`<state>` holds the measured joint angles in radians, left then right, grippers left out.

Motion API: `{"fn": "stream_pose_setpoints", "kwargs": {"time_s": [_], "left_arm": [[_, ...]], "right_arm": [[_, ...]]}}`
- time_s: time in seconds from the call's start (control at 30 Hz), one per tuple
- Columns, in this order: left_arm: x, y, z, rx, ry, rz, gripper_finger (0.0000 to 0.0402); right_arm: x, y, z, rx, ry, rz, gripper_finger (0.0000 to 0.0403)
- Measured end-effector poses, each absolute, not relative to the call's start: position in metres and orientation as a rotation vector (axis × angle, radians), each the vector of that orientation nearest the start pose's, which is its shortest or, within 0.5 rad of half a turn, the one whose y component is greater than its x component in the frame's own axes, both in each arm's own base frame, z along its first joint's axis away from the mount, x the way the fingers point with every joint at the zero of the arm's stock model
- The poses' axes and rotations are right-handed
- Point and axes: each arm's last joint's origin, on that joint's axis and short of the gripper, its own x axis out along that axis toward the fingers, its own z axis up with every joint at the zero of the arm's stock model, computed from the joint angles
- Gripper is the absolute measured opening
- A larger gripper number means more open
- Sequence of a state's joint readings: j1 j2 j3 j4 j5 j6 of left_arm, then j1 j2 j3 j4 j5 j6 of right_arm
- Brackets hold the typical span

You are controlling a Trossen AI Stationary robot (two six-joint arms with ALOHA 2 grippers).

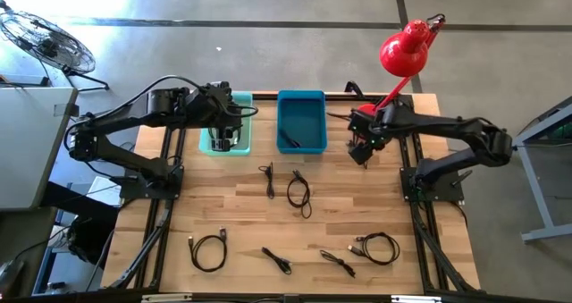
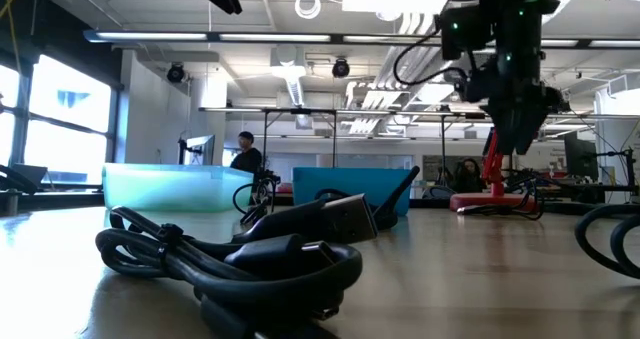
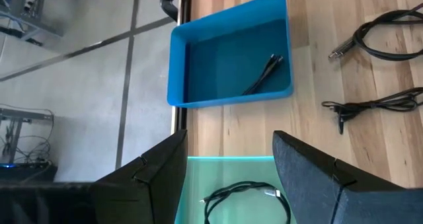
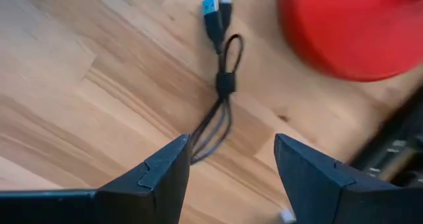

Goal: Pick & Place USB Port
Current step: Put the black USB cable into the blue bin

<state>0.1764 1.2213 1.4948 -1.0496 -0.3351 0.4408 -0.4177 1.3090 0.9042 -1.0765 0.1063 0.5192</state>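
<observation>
Hovering my right gripper (image 4: 228, 159), fingers wide and empty, above a bundled black USB cable (image 4: 219, 85) on grainy wood table (image 4: 79, 85); its lower end hides behind my fingers. Left gripper (image 3: 228, 159) gapes over glossy teal bin (image 3: 231, 168).

Wooden table (image 1: 241, 215) carries 2 bins (image 1: 301, 122) and loose cables (image 1: 298, 193).

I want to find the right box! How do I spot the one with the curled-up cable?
Look at the far edge of the wooden table, where two bins sit side by side. Take the pale teal bin, under the left gripper. Its neighbour, the blue bin, is darker and holds only a straight cable.
</observation>
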Motion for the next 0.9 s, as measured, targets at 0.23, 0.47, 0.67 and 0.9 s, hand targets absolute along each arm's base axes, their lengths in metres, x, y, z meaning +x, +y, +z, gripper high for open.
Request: {"fn": "stream_pose_setpoints", "kwargs": {"time_s": [0.23, 0.47, 0.67, 0.9], "left_arm": [[0.212, 0.047, 0.409, 0.466, 0.874, 0.302, 0.0215], [0.214, 0.048, 0.408, 0.466, 0.874, 0.302, 0.0215], [0.214, 0.048, 0.408, 0.466, 0.874, 0.302, 0.0215], [0.214, 0.048, 0.408, 0.47, 0.874, 0.305, 0.0215]], "right_arm": [[0.185, -0.091, 0.196, 0.68, 1.325, -0.766, 0.0211], [0.183, -0.092, 0.173, 0.723, 1.255, -0.726, 0.0211], [0.175, -0.088, 0.157, 0.724, 1.279, -0.735, 0.0211], [0.171, -0.085, 0.146, 0.76, 1.274, -0.699, 0.0179]]}}
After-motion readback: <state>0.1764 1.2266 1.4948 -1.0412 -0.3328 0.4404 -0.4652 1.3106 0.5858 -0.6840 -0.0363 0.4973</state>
